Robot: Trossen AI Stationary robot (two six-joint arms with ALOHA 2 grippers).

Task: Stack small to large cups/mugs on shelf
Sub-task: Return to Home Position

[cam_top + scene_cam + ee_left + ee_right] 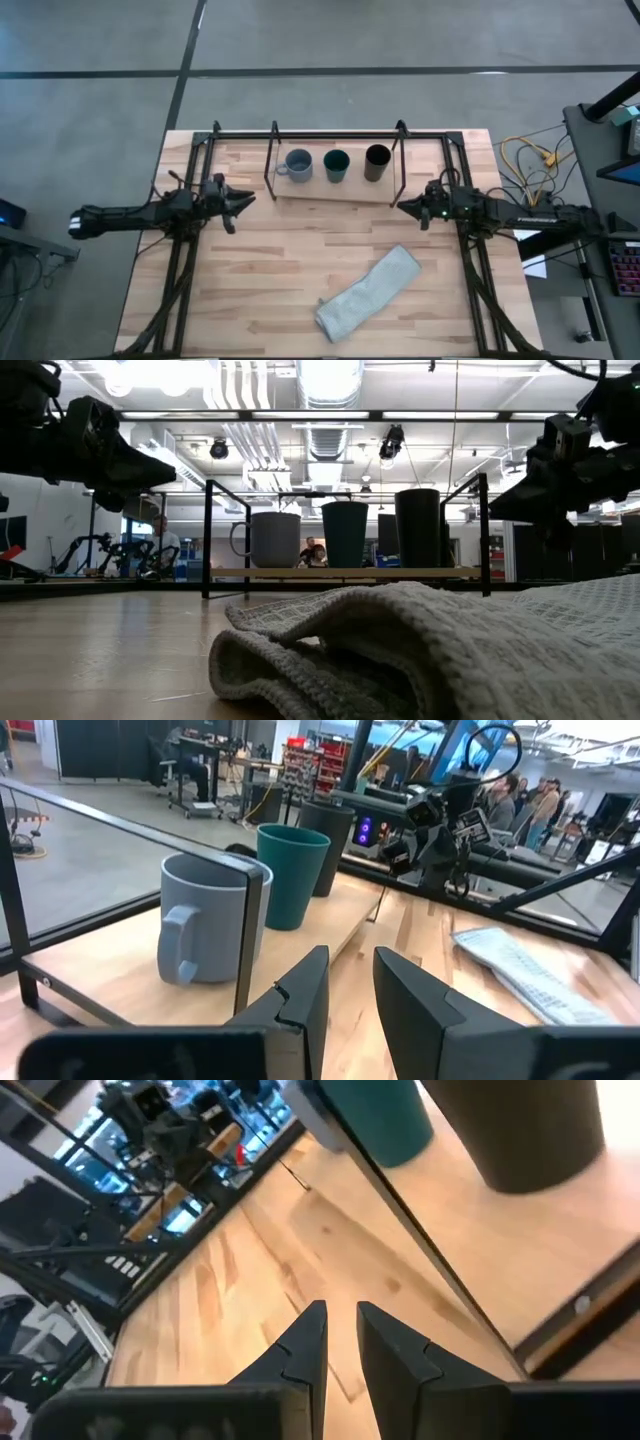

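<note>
The grey-blue mug [298, 163], the dark teal cup [337, 163] and the black cup [377, 160] stand upright in one row on the shelf [330, 190]. The shelf is a light-wood board inside thin black rods, at the far side of the wooden tabletop [260, 280]. The mug is at the left end with its handle turned outward, the teal cup is in the middle, and the black cup, the tallest, is at the right end. In the low view small gaps show between them, so they do not touch.

The left gripper [245, 200] hangs above the table just beside the left end of the shelf and points toward the right arm. Its jaws are a little apart and hold nothing; the mug is ahead of them, not between them. The right gripper [403, 206] hangs just beside the right end of the shelf. Its jaws show only a narrow gap and are also empty; the black cup is the nearest one, behind a rod.

A grey-green cloth [370, 292] lies crumpled on the near part of the table, well apart from the shelf.
</note>
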